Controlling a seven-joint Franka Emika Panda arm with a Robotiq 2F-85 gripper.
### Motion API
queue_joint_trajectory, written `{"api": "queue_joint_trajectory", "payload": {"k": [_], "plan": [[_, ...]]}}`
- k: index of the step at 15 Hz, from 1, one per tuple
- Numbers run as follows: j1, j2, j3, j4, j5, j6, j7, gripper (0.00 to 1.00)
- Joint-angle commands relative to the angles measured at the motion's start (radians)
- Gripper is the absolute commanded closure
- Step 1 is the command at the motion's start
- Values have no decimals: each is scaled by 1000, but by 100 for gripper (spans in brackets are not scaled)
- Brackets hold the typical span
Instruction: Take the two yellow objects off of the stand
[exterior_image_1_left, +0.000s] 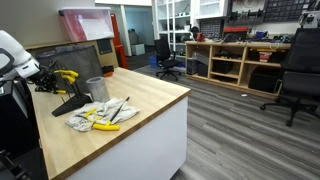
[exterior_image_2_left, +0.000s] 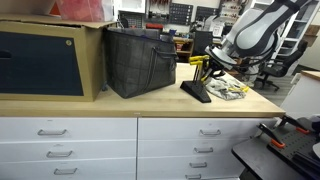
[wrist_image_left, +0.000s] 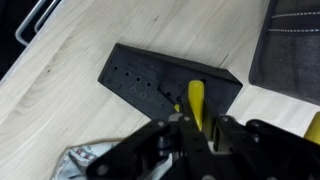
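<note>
- 1 yellow object (wrist_image_left: 196, 100) stands between the fingers of the tool (wrist_image_left: 197, 130) in the wrist view. The fingers look clamped on its handle, close on both sides.
- Step in hand, as I judge it: lifting the 1st of the 2 off the stand (wrist_image_left: 150, 75), the dark slanted block just below. Whether its tip is clear of the slot I cannot tell.
- A sliver of yellow (wrist_image_left: 314, 125) shows at the right edge of the wrist view. It is possibly the 2nd one, but too cropped to be sure.
- The next move calls for a straight lift, then a carry to a bare part of the surface (exterior_image_1_left: 150, 100) and a release. That spot should be away from the cloth (exterior_image_1_left: 100, 110), the longer implements (exterior_image_1_left: 105, 125) on it and the grey cup (exterior_image_1_left: 97, 88).
- Surface: a pale wood top over white drawers (exterior_image_2_left: 60, 130). A dark bag (exterior_image_2_left: 140, 62) and a cardboard box (exterior_image_2_left: 50, 55) sit along its back.
- Room: a workshop with a grey plank floor, office chairs (exterior_image_1_left: 168, 55) and wooden shelving (exterior_image_1_left: 235, 60).
</note>
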Motion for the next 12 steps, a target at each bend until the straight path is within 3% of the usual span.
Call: {"api": "queue_joint_trajectory", "payload": {"k": [1, 8, 12], "plan": [[28, -50, -38, -32, -39, -7, 5, 96], [87, -29, -148, 11, -74, -105, 90, 96], [84, -45, -162, 44, -58, -194, 139, 96]]}}
